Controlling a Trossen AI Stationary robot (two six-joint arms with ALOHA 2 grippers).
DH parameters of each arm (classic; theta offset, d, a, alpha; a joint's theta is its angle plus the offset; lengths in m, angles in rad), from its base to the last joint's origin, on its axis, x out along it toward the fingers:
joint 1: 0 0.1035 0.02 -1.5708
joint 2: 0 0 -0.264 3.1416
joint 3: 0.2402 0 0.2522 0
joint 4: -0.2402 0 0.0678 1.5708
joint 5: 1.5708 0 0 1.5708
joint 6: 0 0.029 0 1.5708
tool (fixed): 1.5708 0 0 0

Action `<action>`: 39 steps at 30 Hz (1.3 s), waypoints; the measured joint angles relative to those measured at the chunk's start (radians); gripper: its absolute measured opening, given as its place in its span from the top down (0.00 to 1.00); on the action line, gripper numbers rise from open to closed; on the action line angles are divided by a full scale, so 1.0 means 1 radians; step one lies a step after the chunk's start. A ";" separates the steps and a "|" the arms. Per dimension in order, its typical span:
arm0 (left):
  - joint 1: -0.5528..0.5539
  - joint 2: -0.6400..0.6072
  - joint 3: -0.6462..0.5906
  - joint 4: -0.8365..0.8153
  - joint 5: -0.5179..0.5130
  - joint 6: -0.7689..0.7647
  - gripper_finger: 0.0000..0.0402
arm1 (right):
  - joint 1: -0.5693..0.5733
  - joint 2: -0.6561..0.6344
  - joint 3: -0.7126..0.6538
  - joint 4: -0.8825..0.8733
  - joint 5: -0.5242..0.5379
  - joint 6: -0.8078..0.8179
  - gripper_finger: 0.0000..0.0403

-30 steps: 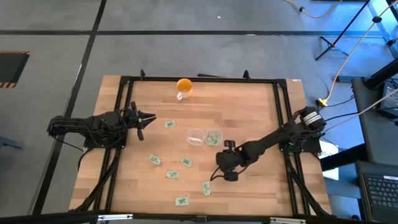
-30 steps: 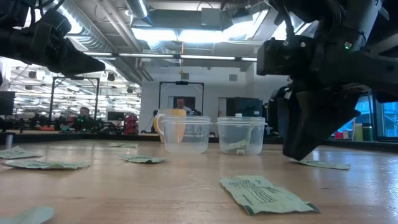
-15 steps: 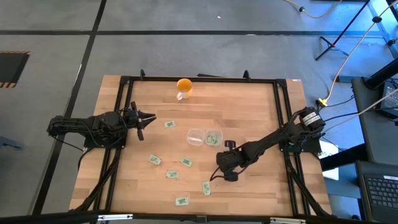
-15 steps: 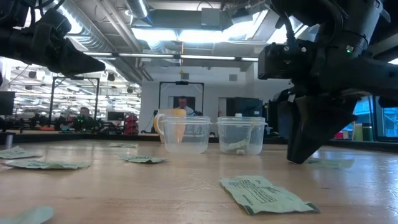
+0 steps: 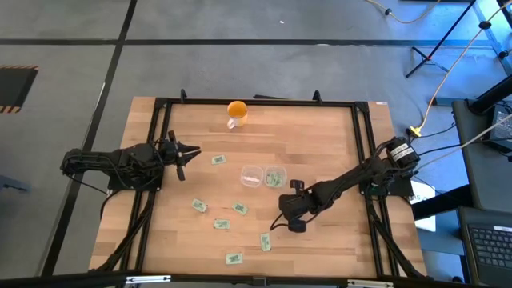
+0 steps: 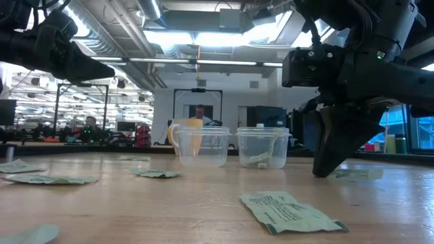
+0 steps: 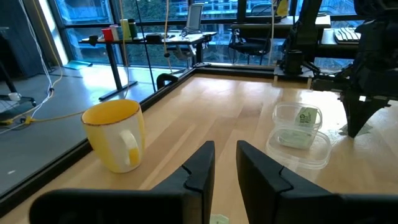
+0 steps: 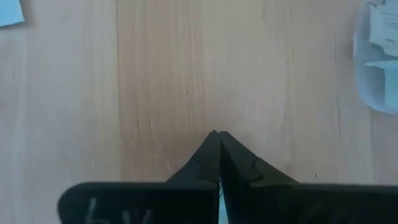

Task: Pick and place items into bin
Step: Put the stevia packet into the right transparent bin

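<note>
Several small pale green packets lie flat on the wooden table, among them one (image 5: 265, 241) near the front and one (image 6: 288, 211) close to the low camera. My right gripper (image 5: 278, 226) stands fingers-down on the table right of centre, shut at the near end of a packet (image 6: 357, 175). Two clear bins (image 5: 252, 174) (image 5: 275, 177) stand mid-table; the right one holds a packet (image 7: 306, 116). My left gripper (image 7: 225, 155) waits at the left, slightly open, holding nothing. My right gripper comes from above, fingers pointing down, tips (image 6: 320, 173) at the table. It meets the end (image 6: 337, 175) of the packet beside them, seemingly pinched at the fingertips. The fingers hide the contact itself. The rest of the packet lies low over the table.
An orange cup (image 5: 237, 110) stands at the far edge, also seen as the cup (image 7: 118, 134) ahead of my left gripper. Black frame rails (image 5: 364, 144) run along the table's sides. People sit in the room behind the table.
My right gripper has shut its fingers at the table top, staying nearly in place. The packet beside its tips has shifted a little and its end has come slightly up.
</note>
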 joint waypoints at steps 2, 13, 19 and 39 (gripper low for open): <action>0.000 0.000 0.000 0.000 0.000 0.000 0.85 | 0.000 -0.007 -0.002 0.000 0.001 0.001 1.00; 0.000 0.003 0.000 0.000 0.000 0.000 0.85 | 0.000 -0.056 0.029 -0.044 0.004 -0.004 1.00; 0.000 0.011 0.000 0.000 0.000 0.000 0.85 | -0.007 -0.143 0.064 -0.122 0.100 -0.057 1.00; 0.000 0.027 0.000 0.000 0.000 0.000 0.85 | -0.269 -0.161 0.090 0.067 0.116 -0.375 1.00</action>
